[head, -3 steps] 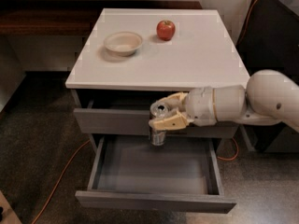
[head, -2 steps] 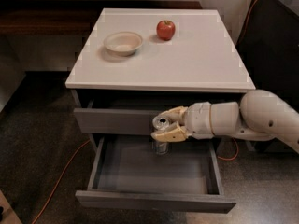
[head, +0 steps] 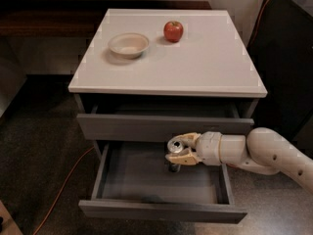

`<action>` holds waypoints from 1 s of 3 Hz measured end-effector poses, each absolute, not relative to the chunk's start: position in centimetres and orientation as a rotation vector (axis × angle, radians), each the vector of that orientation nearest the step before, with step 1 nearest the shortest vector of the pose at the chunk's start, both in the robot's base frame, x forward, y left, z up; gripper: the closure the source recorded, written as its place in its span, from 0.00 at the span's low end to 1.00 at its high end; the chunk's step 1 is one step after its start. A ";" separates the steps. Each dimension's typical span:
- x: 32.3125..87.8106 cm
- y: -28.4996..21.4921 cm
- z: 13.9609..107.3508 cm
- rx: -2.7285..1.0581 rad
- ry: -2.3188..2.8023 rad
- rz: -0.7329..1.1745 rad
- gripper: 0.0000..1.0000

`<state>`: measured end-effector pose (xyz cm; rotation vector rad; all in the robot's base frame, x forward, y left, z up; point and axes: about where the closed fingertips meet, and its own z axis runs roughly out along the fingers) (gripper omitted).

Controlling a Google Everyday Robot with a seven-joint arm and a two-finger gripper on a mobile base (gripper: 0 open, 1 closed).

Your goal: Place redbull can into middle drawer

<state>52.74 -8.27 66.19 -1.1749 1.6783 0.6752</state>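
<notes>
The redbull can [head: 174,145] is a slim silver can with a metal top, held upright in my gripper [head: 182,151]. The fingers are shut around its upper part. The can's base hangs low inside the middle drawer [head: 161,211], near the back centre; I cannot tell whether it touches the floor. The drawer is a dark grey shallow box pulled far out of the cabinet. My white arm [head: 274,153] reaches in from the right, over the drawer's right side.
The drawer above [head: 146,127] is slightly out, its front just behind the gripper. On the white top stand a red apple [head: 173,31] and a pale bowl [head: 128,44]. An orange cable [head: 63,185] lies on the floor at left. A dark unit [head: 288,58] stands at right.
My gripper has moved down and slightly right with the can, lowering it from in front of the upper drawer front into the open drawer.
</notes>
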 end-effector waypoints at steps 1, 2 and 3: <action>52.7 -8.3 66.2 -1.175 1.678 0.675 1.00; 53.0 -9.5 63.6 -1.161 1.714 0.636 1.00; 53.3 -10.9 60.6 -1.138 1.738 0.609 1.00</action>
